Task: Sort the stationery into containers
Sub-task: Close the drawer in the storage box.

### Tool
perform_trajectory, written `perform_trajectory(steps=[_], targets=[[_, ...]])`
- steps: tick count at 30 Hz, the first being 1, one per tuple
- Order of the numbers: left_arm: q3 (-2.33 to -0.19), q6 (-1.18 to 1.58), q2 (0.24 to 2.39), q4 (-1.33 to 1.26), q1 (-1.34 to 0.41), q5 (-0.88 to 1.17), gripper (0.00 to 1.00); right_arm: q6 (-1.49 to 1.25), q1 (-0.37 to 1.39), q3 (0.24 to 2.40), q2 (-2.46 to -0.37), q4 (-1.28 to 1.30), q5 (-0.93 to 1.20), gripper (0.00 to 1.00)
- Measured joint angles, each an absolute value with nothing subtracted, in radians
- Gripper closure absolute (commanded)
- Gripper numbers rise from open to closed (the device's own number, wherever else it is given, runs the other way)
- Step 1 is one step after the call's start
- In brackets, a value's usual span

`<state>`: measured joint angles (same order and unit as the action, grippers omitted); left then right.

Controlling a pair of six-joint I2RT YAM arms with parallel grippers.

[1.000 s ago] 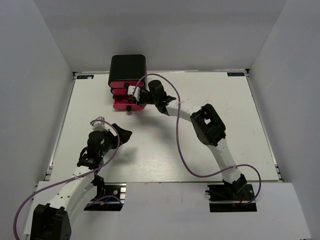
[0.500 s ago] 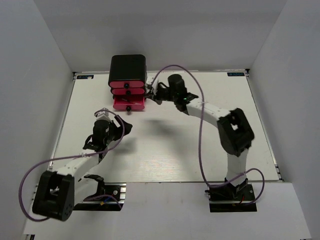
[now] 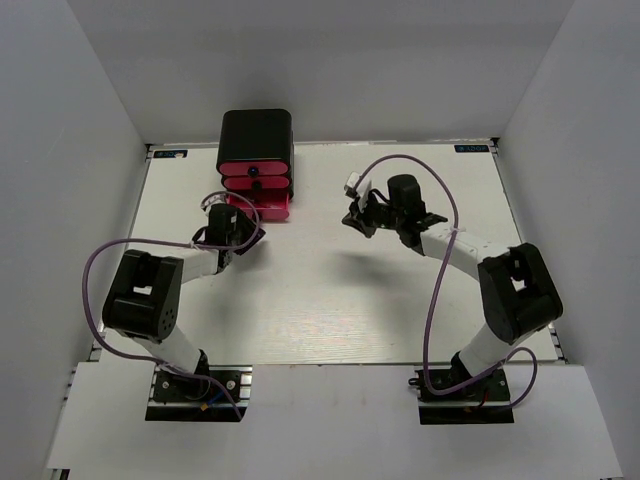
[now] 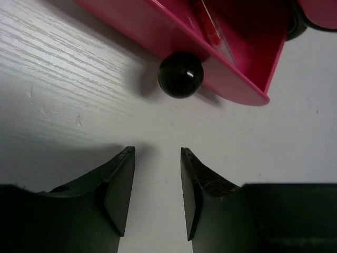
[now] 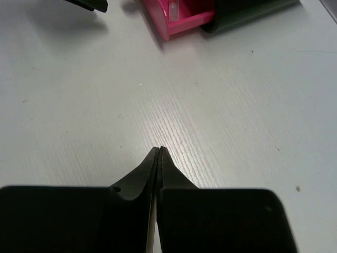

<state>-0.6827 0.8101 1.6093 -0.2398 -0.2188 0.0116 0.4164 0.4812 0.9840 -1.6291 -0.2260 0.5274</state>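
Left wrist: your part-spread, empty left gripper (image 4: 156, 158) faces the round black knob (image 4: 180, 74) of the open pink drawer (image 4: 137, 23). Your right gripper (image 5: 159, 151) is pressed together. Nudging that drawer shut probably comes next.

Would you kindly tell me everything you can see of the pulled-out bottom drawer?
The bottom drawer is glossy pink plastic, slid partly out of the black cabinet. A round black knob sits on its front. Inside lies a thin pen with a red part. The left gripper hovers before the knob, jaws apart, touching nothing.
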Motion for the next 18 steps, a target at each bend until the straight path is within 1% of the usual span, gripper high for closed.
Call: perform_trajectory(steps=[9, 18], targets=[[-0.867, 0.949, 1.712, -0.043, -0.219, -0.122, 0.5, 0.374, 0.425, 0.978, -1.591, -0.244, 0.551, 1.0], [-0.949, 1.05, 1.785, 0.049, -0.218, -0.203, 0.5, 0.355, 0.389, 0.95, -1.578, -0.258, 0.566, 1.0]])
